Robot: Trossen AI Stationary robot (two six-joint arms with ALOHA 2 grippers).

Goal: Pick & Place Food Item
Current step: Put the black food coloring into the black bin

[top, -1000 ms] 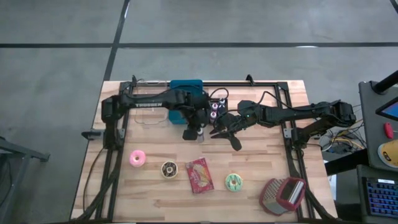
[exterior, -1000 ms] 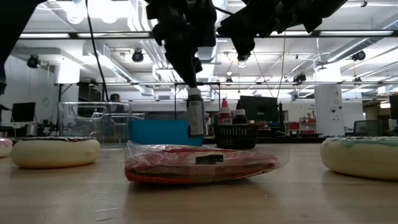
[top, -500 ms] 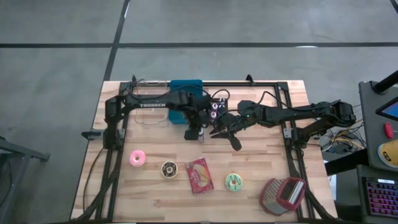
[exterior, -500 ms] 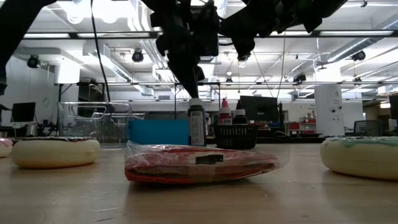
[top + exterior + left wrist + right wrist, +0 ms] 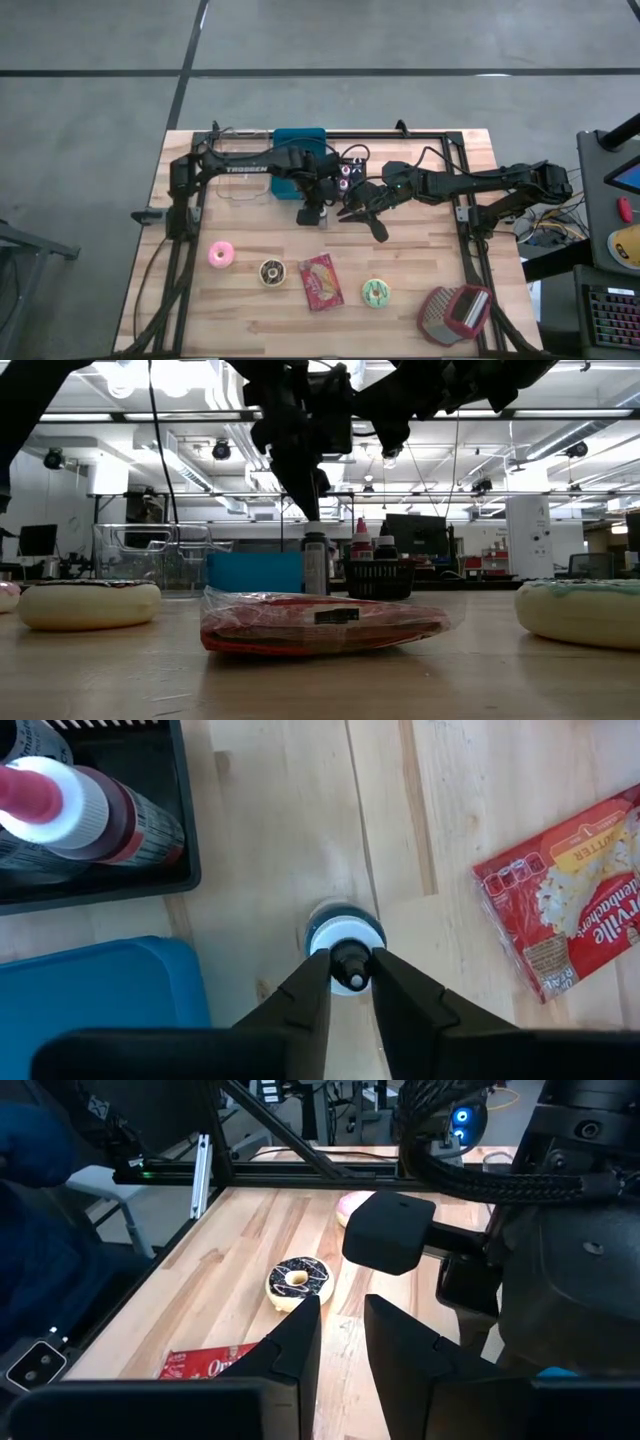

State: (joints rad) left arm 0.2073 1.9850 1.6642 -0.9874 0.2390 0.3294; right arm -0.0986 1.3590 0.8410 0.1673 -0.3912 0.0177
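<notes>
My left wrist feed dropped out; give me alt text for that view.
The left end effector hangs straight above a small white-capped bottle standing on the wooden table, fingers flanking its dark tip. A black basket of bottles, a blue bin and a red popcorn bag surround it.

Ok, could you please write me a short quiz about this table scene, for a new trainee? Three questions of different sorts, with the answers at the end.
1. True or false: in the high view, the popcorn packet lies between the chocolate donut and the green donut.
2. What stands on the table directly under the left pincer?
A. a small bottle
B. a pink donut
C. a blue bin
3. Fill the gap: ___ donuts lie along the front of the table.

Key: 1 true; 2 A; 3 three.
</notes>
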